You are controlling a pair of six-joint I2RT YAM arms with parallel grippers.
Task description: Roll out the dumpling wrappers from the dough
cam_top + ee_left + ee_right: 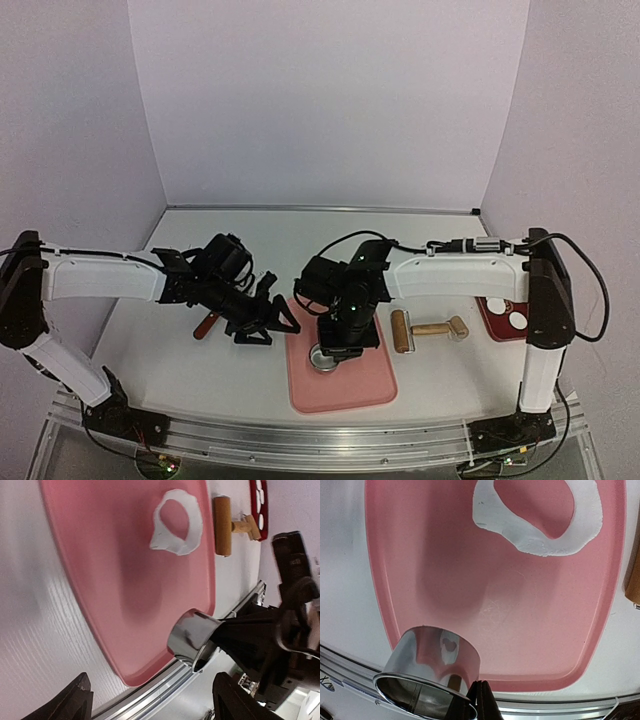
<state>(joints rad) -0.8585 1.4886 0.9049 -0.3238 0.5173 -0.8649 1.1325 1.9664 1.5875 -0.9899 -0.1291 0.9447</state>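
Gripping the thin wall of the metal ring cutter [427, 672], the right hand [479, 698] has its black fingertips pinched shut at the bottom edge of the right wrist view. That cutter is a short, shiny steel cylinder, tilted, with pink reflections on its side. It sits low and left in the frame, over the near rim of the pink tray [380, 580]. The tray is smooth, matte and round-cornered with a shallow raised lip.

Further up, at the top right of the frame, lies the dough [520, 532]. It is a thin, soft white sheet with a ragged edge and an uneven oval hole showing pink through. It rests flat on the tray, well apart from the cutter and the closed hand.

In the top view the left hand [270, 325] is just off the tray's left edge. Its dark fingers [75, 702] are spread wide with nothing between them, above the white, faintly grained desk [30, 630].

Beyond the tray's far side in the left wrist view rests a pale wooden rolling pin [222, 525]. Past it sits a dark red plate [495, 328] carrying the dumpling wrappers [518, 321], small flat white discs.
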